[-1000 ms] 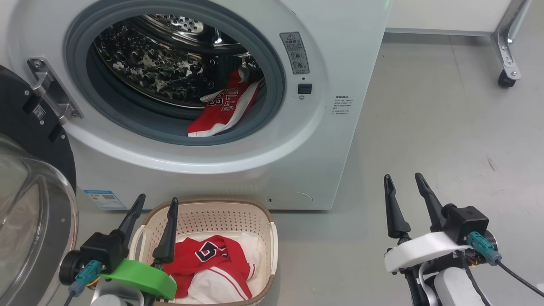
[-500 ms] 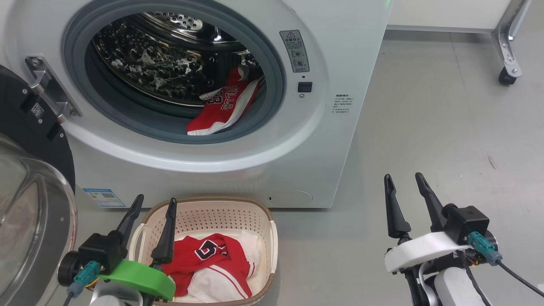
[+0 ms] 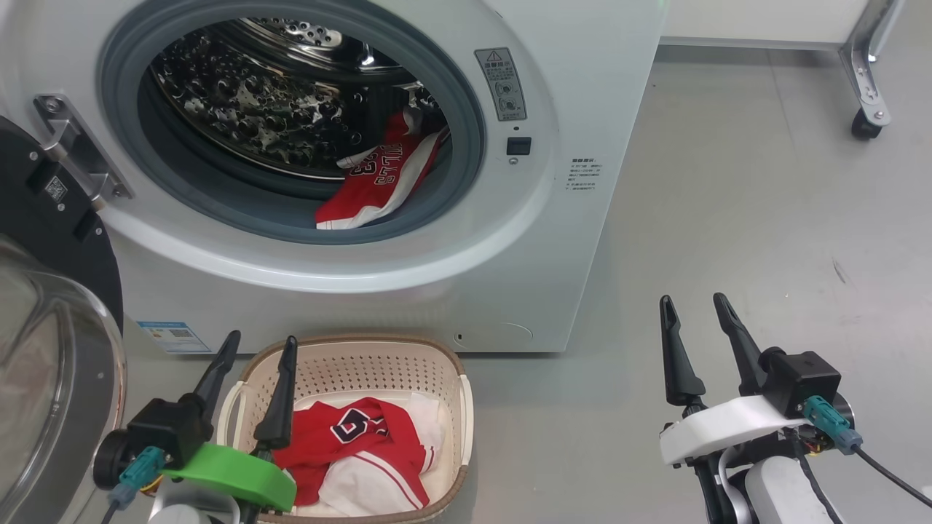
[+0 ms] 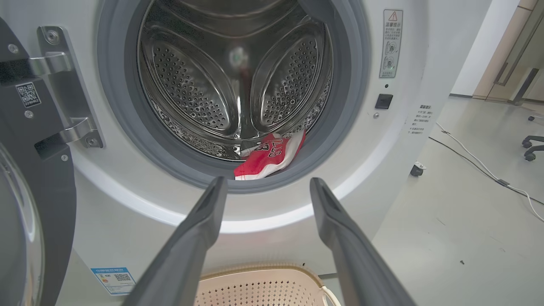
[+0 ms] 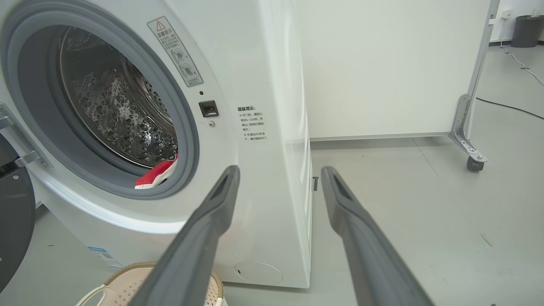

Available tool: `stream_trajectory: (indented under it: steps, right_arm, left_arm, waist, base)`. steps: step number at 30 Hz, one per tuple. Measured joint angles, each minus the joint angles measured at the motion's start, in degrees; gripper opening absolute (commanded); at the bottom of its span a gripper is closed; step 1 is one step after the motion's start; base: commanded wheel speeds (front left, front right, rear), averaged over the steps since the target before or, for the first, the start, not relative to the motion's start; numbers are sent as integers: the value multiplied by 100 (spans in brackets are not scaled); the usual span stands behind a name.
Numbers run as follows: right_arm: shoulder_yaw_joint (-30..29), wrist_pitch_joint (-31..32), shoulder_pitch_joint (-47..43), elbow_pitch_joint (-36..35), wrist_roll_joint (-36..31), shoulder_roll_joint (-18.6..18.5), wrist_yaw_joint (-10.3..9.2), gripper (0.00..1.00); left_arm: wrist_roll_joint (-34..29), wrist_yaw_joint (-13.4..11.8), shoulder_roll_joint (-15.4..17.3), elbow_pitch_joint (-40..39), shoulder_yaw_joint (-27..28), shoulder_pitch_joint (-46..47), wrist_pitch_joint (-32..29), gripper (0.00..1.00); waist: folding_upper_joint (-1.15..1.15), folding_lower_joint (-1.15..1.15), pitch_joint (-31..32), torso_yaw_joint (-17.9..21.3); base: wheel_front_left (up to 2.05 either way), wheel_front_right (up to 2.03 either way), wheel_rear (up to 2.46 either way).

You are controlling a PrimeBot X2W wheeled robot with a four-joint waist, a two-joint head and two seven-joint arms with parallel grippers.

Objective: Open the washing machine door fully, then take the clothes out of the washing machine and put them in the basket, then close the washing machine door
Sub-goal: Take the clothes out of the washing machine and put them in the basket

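1. Big white front-loading washing machine (image 3: 582,87) on the grey floor (image 3: 728,218), with a small blue sticker (image 3: 167,336) low on its front.
2. Large round door with a shiny black rim and a bulging clear glass bowl (image 3: 58,342), swung wide open at the left on a silver hinge (image 3: 73,149).
3. Low in the shiny steel drum (image 3: 240,94), behind the round grey ring (image 3: 466,109): one red jersey with white trim and letters (image 3: 378,185), its lower end reaching the grey ring.
4. Small cream plastic basket with little holes in its sides and a brown rim (image 3: 408,344), on the floor just in front of the washing machine, below the round hole.
5. Inside the basket: crumpled red and white clothes (image 3: 357,451).
6. At the lower left, left gripper with two long dark fingers (image 3: 262,338), over the left side of the basket, fingers apart, nothing between them, pointing toward the round hole in the left wrist view.
7. At the lower right, right gripper with two long dark fingers (image 3: 692,300), over bare floor, well apart from the basket, fingers apart, holding nothing.
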State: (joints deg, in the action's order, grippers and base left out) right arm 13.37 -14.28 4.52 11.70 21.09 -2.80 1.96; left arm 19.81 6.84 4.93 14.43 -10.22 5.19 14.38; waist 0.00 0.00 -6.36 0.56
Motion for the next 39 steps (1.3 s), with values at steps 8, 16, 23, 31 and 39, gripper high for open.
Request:
stream_trajectory:
  steps: [8, 16, 23, 31, 39]
  right_arm:
    - [85, 0, 2, -88, -7, 1, 0, 100]
    - [209, 0, 20, -303, 91, 1, -60, 100]
    - [298, -1, 97, -431, 59, 0, -155, 100]
    - [534, 0, 276, -624, 67, 1, -201, 100]
    - [805, 0, 598, -768, 209, 1, -265, 100]
  left_arm:
    - [0, 0, 5, -112, 158, -10, 0, 100]
    - [9, 1, 189, -274, 338, 14, 1, 100]
    - [170, 2, 454, -344, 642, 422, -29, 100]
    - [686, 3, 793, -409, 1044, 1300, -495, 100]
    - [781, 3, 1365, -417, 1129, 2195, -1082, 100]
  waist:
    - [0, 0, -156, 105]
    - [0, 0, -573, 314]
    - [0, 0, -1048, 519]
    - [0, 0, -1647, 818]
    - [0, 0, -2214, 1191]
  base:
    - [0, 0, 0]
    - [0, 0, 0]
    - [0, 0, 0]
    - [0, 0, 0]
    - [0, 0, 0]
